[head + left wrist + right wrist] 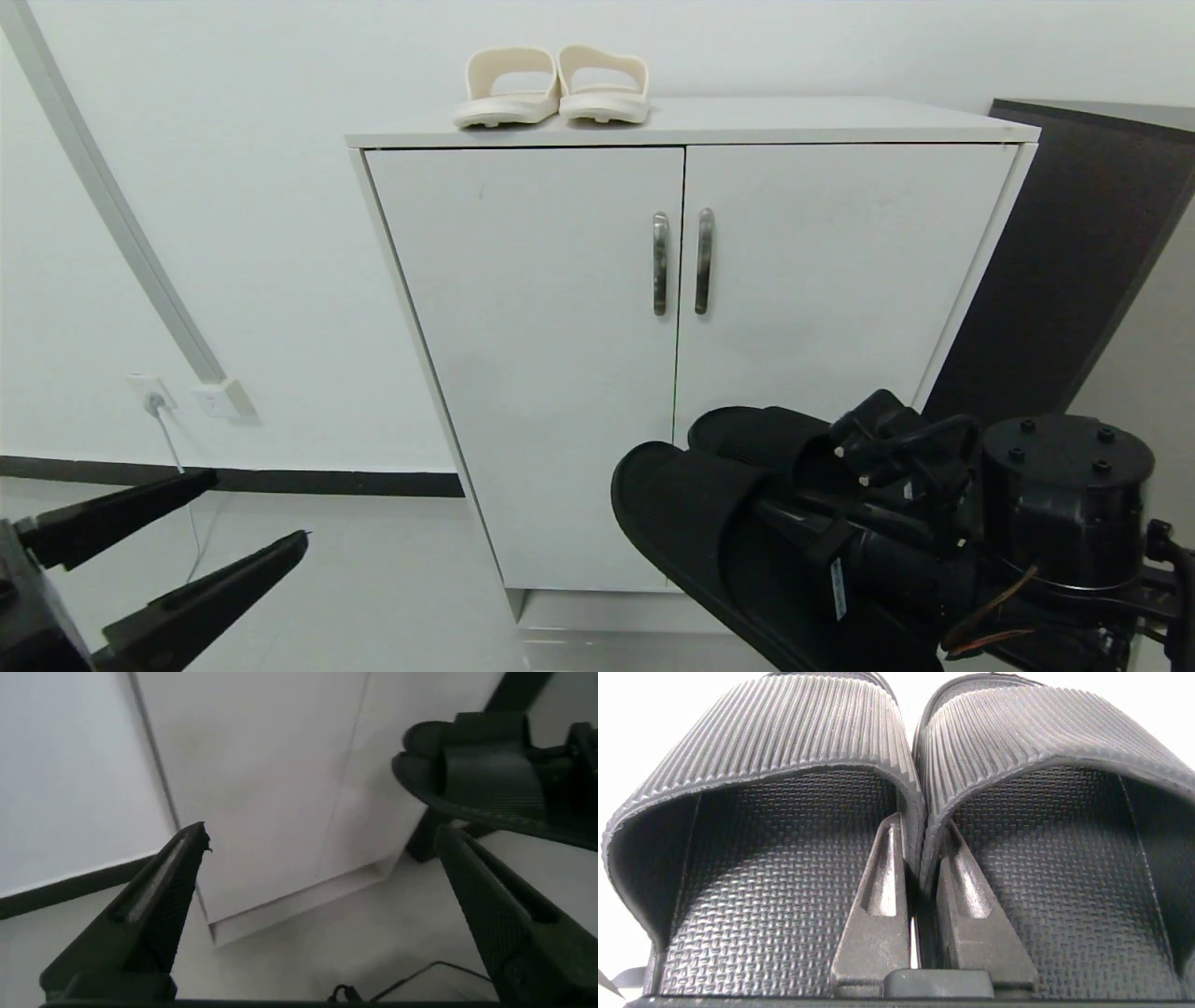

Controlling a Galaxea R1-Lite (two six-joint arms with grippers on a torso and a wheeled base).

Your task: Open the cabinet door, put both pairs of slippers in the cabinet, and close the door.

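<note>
Blocking black slippers (695,513) — shut cabinet doors (532,373), cream slippers (523,107) atop.

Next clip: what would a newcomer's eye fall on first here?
A pair of black slippers clamped in the right hand, held low in front of the shut white cabinet. Next come the cream slippers, side by side on the cabinet's top. The left hand hangs open, low on the left.

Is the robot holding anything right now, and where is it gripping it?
The right pincer clamps the pair of black ribbed slippers by the touching inner edges of both straps. The left pincer is open, holding nothing.
</note>
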